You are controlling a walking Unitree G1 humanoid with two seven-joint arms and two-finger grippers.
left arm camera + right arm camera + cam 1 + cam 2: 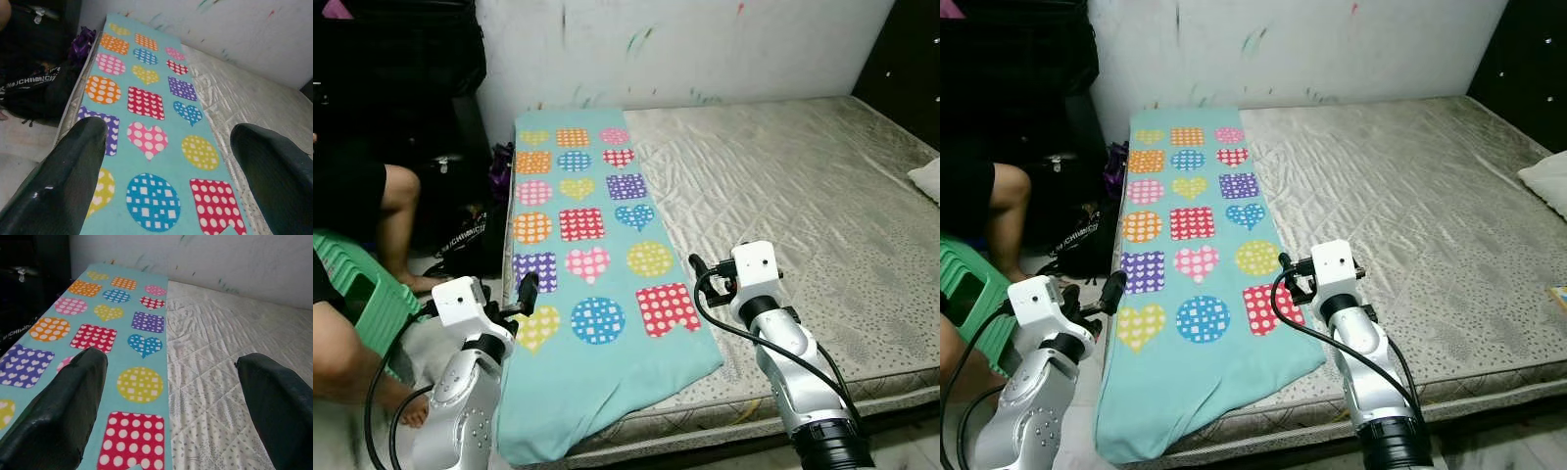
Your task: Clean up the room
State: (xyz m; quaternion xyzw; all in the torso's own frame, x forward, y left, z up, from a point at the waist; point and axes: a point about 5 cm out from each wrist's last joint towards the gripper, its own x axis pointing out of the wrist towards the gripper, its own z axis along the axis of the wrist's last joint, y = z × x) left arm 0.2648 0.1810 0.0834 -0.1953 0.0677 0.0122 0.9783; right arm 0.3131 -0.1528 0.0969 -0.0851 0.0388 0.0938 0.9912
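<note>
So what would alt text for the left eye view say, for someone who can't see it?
A turquoise blanket patterned with colourful hearts, circles and squares lies along the left side of a bare mattress. The robot's left hand and right hand hover over its near end, both open.

A teal blanket [1197,294] with dotted hearts, circles and squares lay along the left side of the bed [1410,215], its near end hanging over the edge. The right gripper [1285,269] hovered beside it, and the left gripper [1112,291] sat at its left edge. A person's knee [1001,191] showed by a green stool [974,294].
</note>
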